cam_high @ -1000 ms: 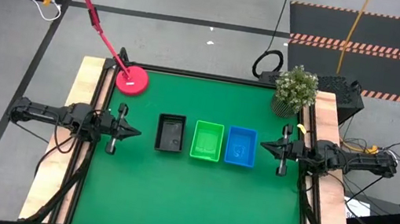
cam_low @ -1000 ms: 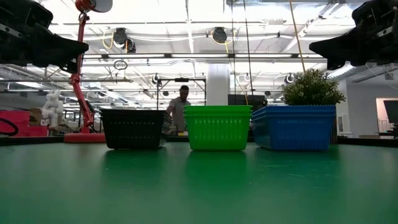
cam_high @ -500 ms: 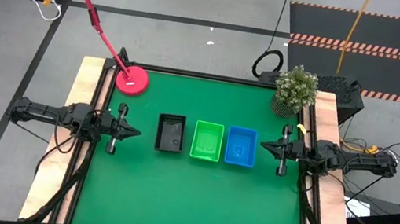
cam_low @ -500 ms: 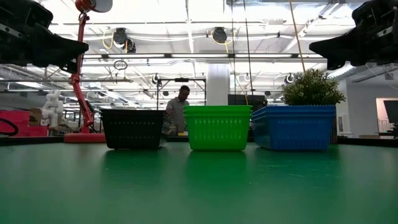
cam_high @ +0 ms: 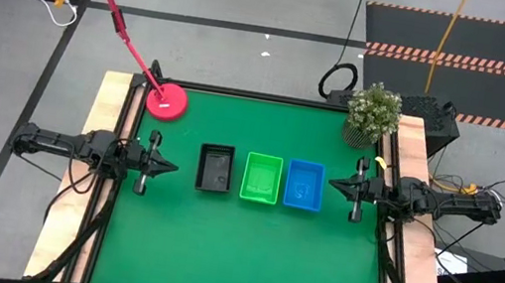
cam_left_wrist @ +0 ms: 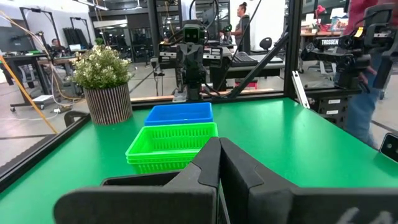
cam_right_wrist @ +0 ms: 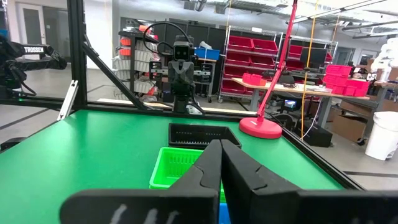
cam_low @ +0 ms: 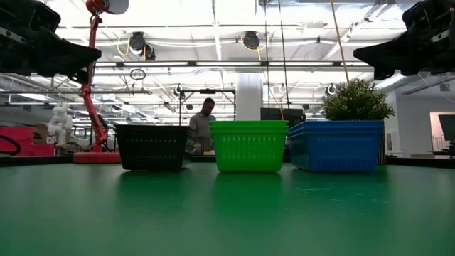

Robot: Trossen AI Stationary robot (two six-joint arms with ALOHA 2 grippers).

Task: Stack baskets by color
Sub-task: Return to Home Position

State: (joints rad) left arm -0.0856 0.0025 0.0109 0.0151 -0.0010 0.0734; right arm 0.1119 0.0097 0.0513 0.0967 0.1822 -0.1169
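Three stacks of baskets stand in a row on the green table: black (cam_high: 215, 168) at the left, bright green (cam_high: 261, 178) in the middle, blue (cam_high: 304, 184) at the right, each resting on its base (cam_low: 152, 146) (cam_low: 248, 145) (cam_low: 337, 145). My left gripper (cam_high: 174, 167) hovers shut at the table's left edge, pointing level at the black stack. My right gripper (cam_high: 331, 182) hovers shut at the right edge, pointing at the blue stack. Both are well above the table and hold nothing (cam_left_wrist: 219, 163) (cam_right_wrist: 220, 163).
A pink lamp base (cam_high: 166, 102) sits at the far left corner, its arm slanting up and away. A potted plant (cam_high: 373, 113) stands at the far right corner. Open green table lies along the near side (cam_high: 245, 261). A person stands in the room behind (cam_low: 205, 122).
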